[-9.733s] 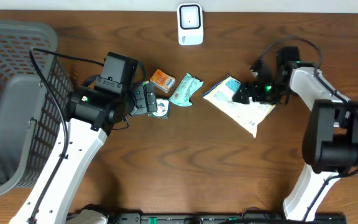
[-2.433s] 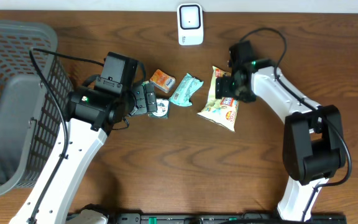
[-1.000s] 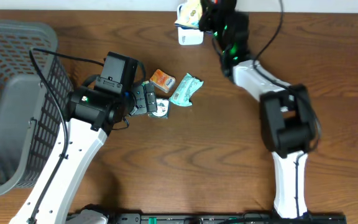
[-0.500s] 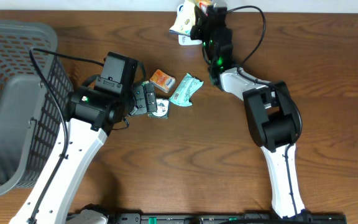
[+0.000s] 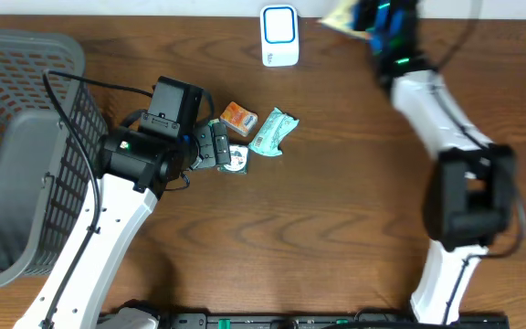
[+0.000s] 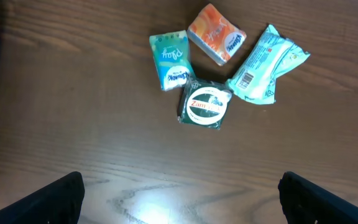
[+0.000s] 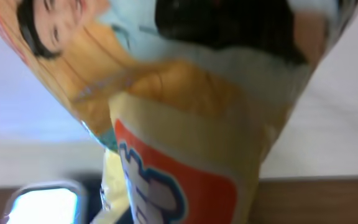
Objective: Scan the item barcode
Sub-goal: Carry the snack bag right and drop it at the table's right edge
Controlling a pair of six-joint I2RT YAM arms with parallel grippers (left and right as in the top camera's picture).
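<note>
A dark brown wood-grain table point(image 5: 336, 238) fills nearly the whole overhead frame. Along the top edge runs a thin strip of pale wall point(image 5: 135, 7). In the left wrist view, a soft white glare point(image 6: 148, 205) of overhead light lies on the wood at lower centre.

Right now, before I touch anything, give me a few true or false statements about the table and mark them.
1. The right gripper holds the snack bag up near the scanner. True.
2. A green pack lies beside the tin. True.
3. The left gripper is shut on the tin. False: it is open and holds nothing.
4. The orange pack is in the basket. False: it lies on the table, outside the basket and near the tin.
</note>
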